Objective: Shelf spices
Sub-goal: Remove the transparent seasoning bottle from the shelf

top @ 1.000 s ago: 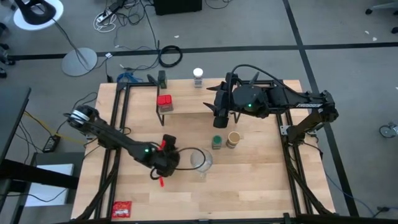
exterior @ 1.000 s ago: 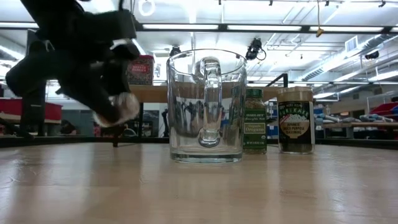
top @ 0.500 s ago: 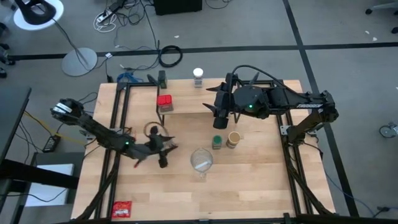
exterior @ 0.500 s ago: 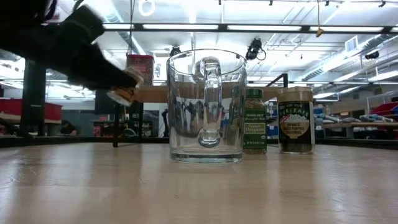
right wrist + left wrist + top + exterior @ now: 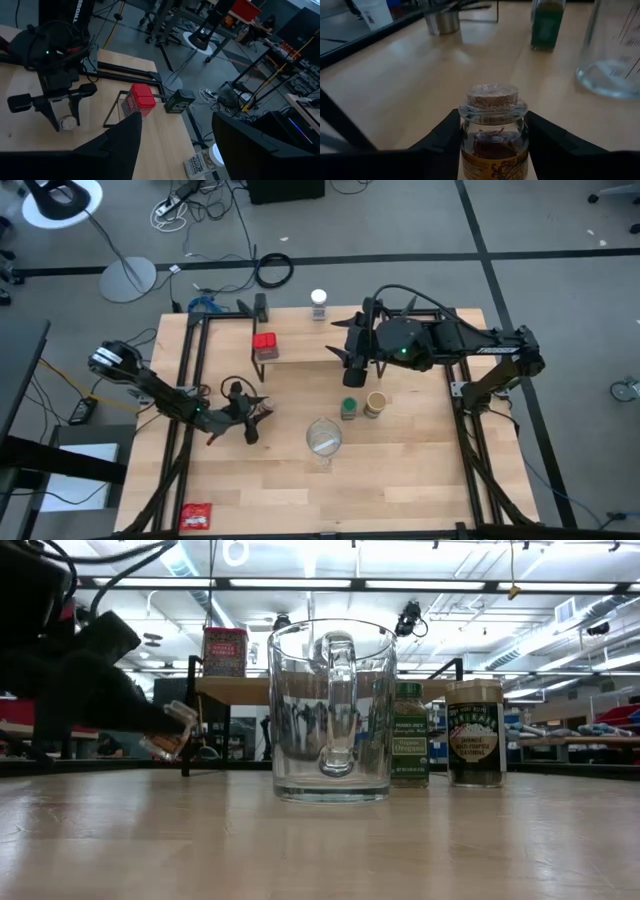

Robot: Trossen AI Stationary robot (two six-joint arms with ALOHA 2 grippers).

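At the table's left, the left gripper (image 5: 243,409) is clamped on a tiny cork-stoppered clear glass jar (image 5: 493,131), carried just above the wooden tabletop (image 5: 400,480) (reddish threads show inside). Right of it stand a large clear glass pitcher (image 5: 331,710), a green-lidded spice jar (image 5: 349,409) and a tan-lidded jar (image 5: 375,403). Farther right, the right gripper (image 5: 352,360) hovers with fingers apart, holding nothing, over the low light-wood shelf (image 5: 310,352), which carries a red tin (image 5: 264,345)

Left claw (image 5: 243,416) low, clamped on something small, right claw (image 5: 352,366) raised, fingers apart
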